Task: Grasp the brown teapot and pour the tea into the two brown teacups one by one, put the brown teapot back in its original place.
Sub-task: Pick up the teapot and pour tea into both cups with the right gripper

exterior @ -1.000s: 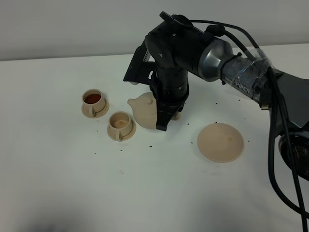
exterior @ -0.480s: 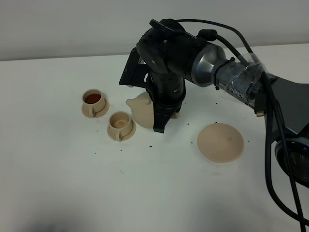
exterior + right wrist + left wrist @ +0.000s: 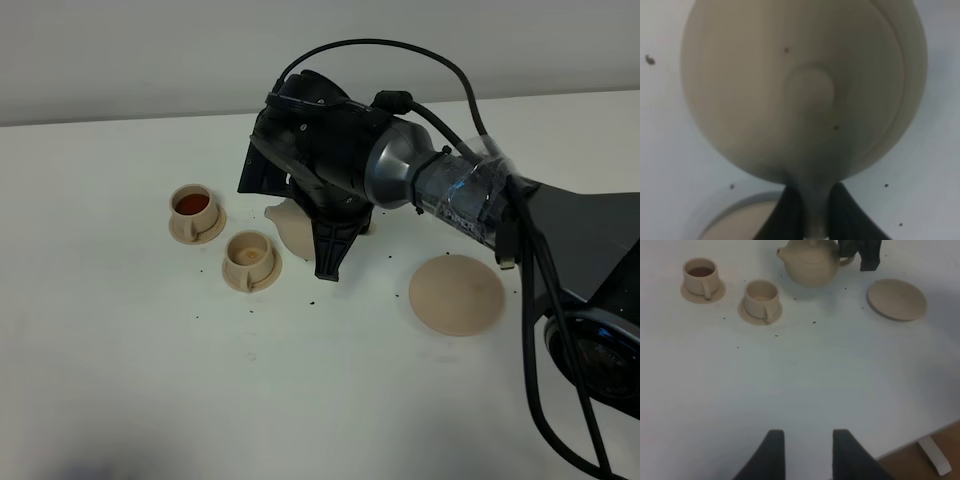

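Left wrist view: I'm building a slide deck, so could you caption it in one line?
Right end effector grips the brown teapot; one teacup holds tea, the other looks empty, saucer bare.

One brown teapot [image 3: 812,265], two brown teacups [image 3: 701,274] [image 3: 761,294], two small cup saucers [image 3: 686,292] [image 3: 746,315] and one wider saucer [image 3: 897,299].

Brown teapot [image 3: 812,265], beige and lidded, points its spout toward two saucered teacups: far teacup [image 3: 188,222] holds reddish tea [image 3: 191,203], near teacup [image 3: 248,255] looks pale inside, and the wide flat saucer [image 3: 456,293] lies apart.
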